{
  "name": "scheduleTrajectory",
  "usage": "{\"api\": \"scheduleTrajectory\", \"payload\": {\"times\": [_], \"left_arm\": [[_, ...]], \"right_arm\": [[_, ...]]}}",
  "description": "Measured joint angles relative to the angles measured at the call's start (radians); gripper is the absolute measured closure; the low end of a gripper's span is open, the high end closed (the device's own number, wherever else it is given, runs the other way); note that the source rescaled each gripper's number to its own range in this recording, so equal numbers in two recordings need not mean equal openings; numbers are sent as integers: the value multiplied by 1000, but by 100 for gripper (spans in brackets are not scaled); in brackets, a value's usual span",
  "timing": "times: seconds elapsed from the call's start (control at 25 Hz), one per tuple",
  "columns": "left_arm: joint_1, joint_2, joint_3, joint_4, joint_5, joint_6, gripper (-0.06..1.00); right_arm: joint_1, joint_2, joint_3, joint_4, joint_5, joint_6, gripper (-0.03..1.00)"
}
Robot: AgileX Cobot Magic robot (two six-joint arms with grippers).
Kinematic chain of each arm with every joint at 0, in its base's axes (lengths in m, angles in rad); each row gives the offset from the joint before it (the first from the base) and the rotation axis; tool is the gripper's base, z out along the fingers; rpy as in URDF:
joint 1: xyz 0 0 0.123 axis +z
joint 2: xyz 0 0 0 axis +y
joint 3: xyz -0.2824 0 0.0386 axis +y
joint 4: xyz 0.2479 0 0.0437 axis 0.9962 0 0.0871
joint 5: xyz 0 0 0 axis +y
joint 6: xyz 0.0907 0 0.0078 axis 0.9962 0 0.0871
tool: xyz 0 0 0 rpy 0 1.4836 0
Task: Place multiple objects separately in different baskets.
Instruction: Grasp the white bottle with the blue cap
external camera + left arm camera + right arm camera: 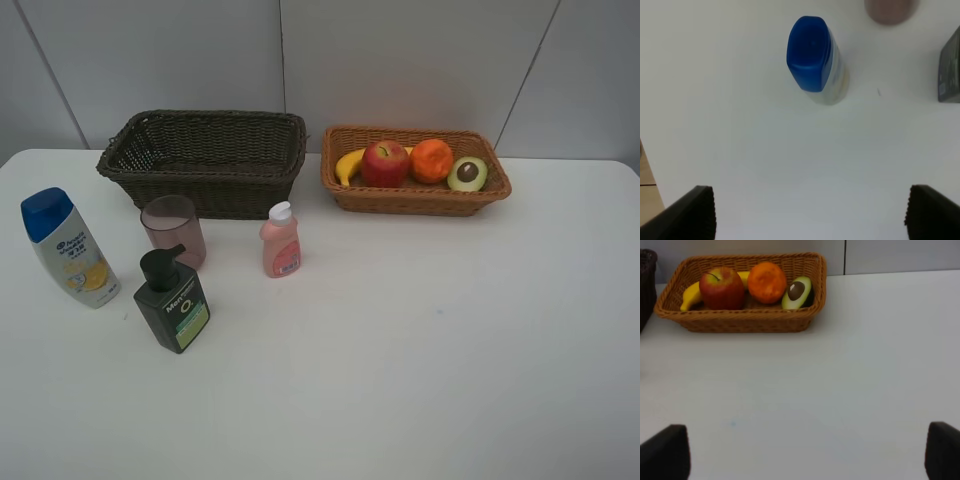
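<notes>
Lab-like test bench: plain white table [450,350] — grey panel wall [400,60].

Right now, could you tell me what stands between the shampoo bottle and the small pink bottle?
The pink cup stands between them, the dark pump bottle just in front of it, as the exterior high view shows.

Wrist cams catch only the finger ends. On the left gripper [810,215], the left fingers [692,212] are matte black and blocky, with square-cut tops. Their inner edges carry fine ribbing, like a serrated grip pad. On the right gripper [807,452], the right fingers [665,452] are black as well, with softer rounded corners, but badly out of focus — the surface looks smooth, though that could just be blur.
</notes>
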Motion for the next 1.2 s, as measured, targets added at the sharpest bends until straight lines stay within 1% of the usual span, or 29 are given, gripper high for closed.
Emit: {"api": "scheduleTrajectory", "payload": {"times": [0.24,0.44,0.64,0.8,1.2], "left_arm": [[0,162,-57,1,-14,78,-6],[0,266,-57,1,-74,99,-6],[0,352,-57,1,-127,150,-6],[0,416,-58,1,-159,167,-6],[0,559,-58,1,-220,171,-6]], "right_arm": [[0,0,0,0,0,0,-3],[0,0,0,0,0,0,-3],[0,0,0,0,0,0,-3],[0,0,0,0,0,0,-3],[0,0,0,0,0,0,-3]]}}
